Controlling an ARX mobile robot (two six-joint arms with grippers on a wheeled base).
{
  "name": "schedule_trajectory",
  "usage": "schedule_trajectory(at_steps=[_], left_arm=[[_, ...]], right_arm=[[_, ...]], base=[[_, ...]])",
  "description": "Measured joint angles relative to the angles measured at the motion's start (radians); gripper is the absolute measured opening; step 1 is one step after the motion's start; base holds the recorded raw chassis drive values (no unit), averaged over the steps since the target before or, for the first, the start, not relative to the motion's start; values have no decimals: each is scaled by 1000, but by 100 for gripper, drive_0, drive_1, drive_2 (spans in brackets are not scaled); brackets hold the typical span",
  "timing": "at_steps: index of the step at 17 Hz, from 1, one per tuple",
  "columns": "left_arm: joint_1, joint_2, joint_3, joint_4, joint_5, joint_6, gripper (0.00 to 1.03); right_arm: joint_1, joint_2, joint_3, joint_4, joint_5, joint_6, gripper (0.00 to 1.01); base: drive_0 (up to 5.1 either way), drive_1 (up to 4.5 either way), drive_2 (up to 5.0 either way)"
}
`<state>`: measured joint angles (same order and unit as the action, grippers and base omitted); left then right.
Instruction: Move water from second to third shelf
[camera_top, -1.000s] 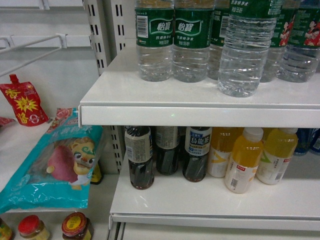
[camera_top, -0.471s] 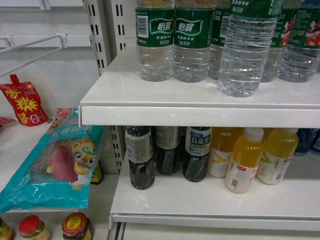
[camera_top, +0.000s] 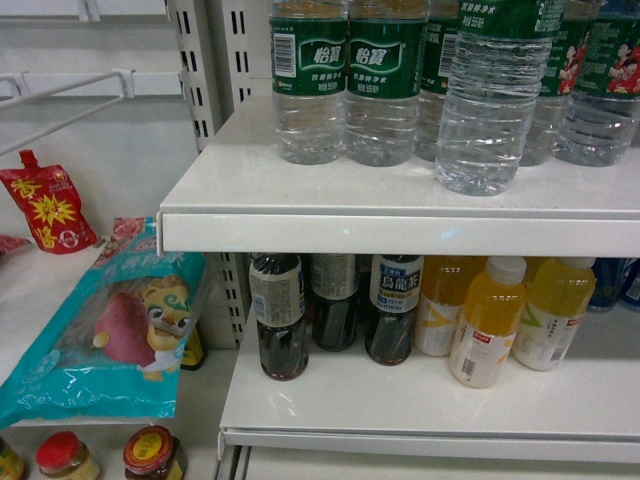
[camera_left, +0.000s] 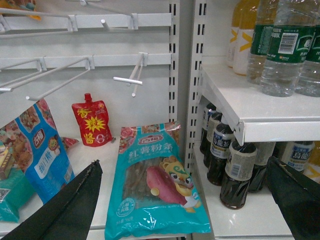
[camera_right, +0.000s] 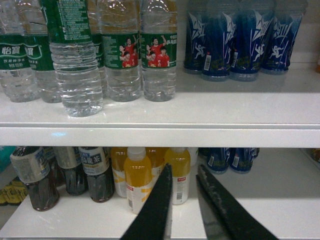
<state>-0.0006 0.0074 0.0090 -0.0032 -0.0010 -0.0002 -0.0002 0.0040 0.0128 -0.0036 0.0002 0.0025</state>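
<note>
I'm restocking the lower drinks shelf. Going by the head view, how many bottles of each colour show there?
Dark tea bottles: 3
Yellow juice bottles: 3 clearly seen; more may stand behind
Blue bottles: 2, cut off at the right edge
Total: 8 visible

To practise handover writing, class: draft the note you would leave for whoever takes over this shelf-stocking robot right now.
Left gripper: open, empty, low beside the shelving.
Right gripper: narrowly open, empty, facing the lower shelf.
Water: all on the upper shelf; one water bottle stands ahead of the row, near the edge.
Done: nothing that shows; no bottle is held.
Left: grasp a water bottle and set it on the third shelf. Check the shelf numbering first.
</note>
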Motion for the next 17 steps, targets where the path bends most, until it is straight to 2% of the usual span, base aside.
schedule_trajectory(at_steps=[4, 6, 7, 8, 17], left_arm=[[0, 0, 0, 0, 0, 0, 98], [0, 0, 0, 0, 0, 0, 98], [0, 0, 0, 0, 0, 0, 98], [0, 0, 0, 0, 0, 0, 98], [0, 0, 0, 2, 0, 0, 98]], right_arm=[[0, 0, 0, 0, 0, 0, 65], [0, 0, 0, 0, 0, 0, 91], [0, 0, 0, 0, 0, 0, 100], [0, 0, 0, 0, 0, 0, 97], [0, 0, 0, 3, 0, 0, 98]], base=[[0, 0, 0], [0, 0, 0], [0, 0, 0], [0, 0, 0], [0, 0, 0]])
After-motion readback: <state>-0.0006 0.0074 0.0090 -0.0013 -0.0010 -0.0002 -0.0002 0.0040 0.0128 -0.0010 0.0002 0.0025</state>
